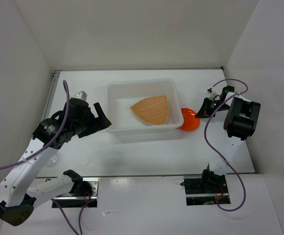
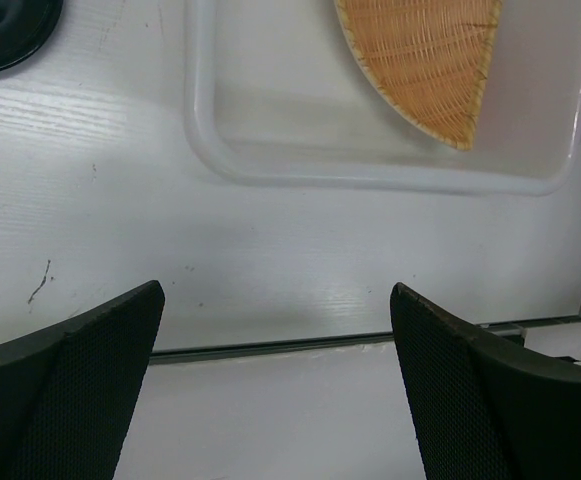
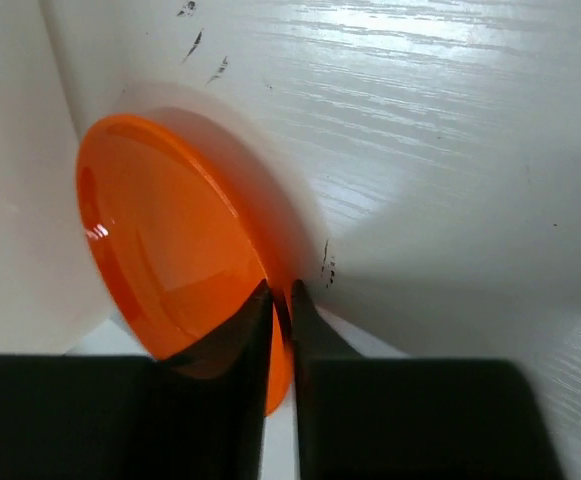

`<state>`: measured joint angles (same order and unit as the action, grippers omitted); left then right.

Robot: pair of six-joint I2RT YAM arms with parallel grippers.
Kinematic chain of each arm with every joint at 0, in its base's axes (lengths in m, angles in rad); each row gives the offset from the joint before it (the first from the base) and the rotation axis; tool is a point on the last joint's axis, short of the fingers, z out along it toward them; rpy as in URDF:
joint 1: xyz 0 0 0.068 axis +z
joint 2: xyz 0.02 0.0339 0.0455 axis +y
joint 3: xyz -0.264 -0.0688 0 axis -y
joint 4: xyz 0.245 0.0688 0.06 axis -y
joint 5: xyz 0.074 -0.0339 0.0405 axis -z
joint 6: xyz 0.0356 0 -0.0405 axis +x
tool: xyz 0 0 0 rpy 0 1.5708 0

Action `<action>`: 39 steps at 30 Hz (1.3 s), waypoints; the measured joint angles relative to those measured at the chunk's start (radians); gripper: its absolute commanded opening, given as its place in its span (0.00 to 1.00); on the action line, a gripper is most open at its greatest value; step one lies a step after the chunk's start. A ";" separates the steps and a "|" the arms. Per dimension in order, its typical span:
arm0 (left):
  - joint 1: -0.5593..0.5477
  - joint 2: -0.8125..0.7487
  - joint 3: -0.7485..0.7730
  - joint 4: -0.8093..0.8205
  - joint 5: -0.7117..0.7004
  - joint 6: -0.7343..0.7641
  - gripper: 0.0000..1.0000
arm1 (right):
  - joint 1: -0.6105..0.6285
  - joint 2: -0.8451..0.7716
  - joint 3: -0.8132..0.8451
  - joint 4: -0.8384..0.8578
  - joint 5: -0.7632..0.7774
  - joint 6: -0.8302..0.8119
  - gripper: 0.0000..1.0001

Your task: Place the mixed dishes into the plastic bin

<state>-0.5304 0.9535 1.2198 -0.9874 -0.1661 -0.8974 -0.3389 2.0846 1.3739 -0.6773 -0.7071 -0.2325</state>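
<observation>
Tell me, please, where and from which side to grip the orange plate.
Grip the thin rim on the side away from the plastic bin, coming from the right. The orange plate stands tilted beside the bin wall, so only that edge is free; the right gripper pinches it there.

Left arm [image 1: 32, 152]: white links, a row of small dark dots along one link, black joint housings. A small pale grey module [image 1: 79, 94] sits at the wrist.

Left end effector [image 2: 275, 300]: black, with two broad fingers [image 2: 90, 380] whose inner faces carry a fine dimpled texture.

Right arm [image 1: 228, 149]: a slim white link and a large, boxy black housing [image 1: 242, 117].

Right end effector [image 3: 280, 295]: black, with fingers tapering to thin tips.

Cabling: one purple cable per arm, the left cable [image 1: 65, 105] and the right cable [image 1: 207, 134], both loose and looping.

Right base [image 1: 209, 178]: black, on a metal plate [image 1: 195, 193].
</observation>
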 measured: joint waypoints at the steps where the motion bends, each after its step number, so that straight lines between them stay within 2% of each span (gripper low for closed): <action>1: 0.000 -0.005 -0.005 0.002 0.000 -0.001 1.00 | -0.002 0.002 -0.001 0.003 0.000 0.002 0.02; 9: 0.009 -0.041 -0.043 0.008 0.000 -0.021 1.00 | -0.055 -0.049 -0.028 -0.019 0.051 0.031 0.00; 16: 0.010 -0.069 -0.070 0.024 0.000 -0.023 1.00 | -0.193 -0.297 -0.016 -0.104 0.189 -0.042 0.00; 19: 0.010 -0.072 -0.075 0.026 0.000 -0.023 1.00 | -0.216 -0.402 0.069 -0.146 0.181 -0.067 0.00; 24: 0.010 -0.072 -0.076 0.031 -0.010 -0.021 1.00 | -0.194 -0.458 0.300 -0.179 0.025 -0.061 0.00; 27: 0.010 -0.071 -0.076 0.030 -0.018 -0.021 1.00 | -0.105 -0.446 0.414 -0.200 -0.058 -0.031 0.00; 32: 0.010 -0.072 -0.076 0.021 -0.037 -0.025 1.00 | 0.254 -0.415 0.453 -0.198 -0.037 -0.027 0.00; 35: 0.010 -0.073 -0.076 -0.006 -0.051 -0.032 1.00 | 0.443 -0.338 0.455 -0.202 -0.010 -0.045 0.00; 39: 0.010 -0.095 -0.076 -0.049 -0.065 -0.076 1.00 | 0.481 -0.185 0.496 -0.216 0.031 -0.063 0.00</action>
<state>-0.5201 0.8585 1.1442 -1.0367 -0.2310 -0.9737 0.1417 1.8996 1.8702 -0.8928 -0.6765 -0.2951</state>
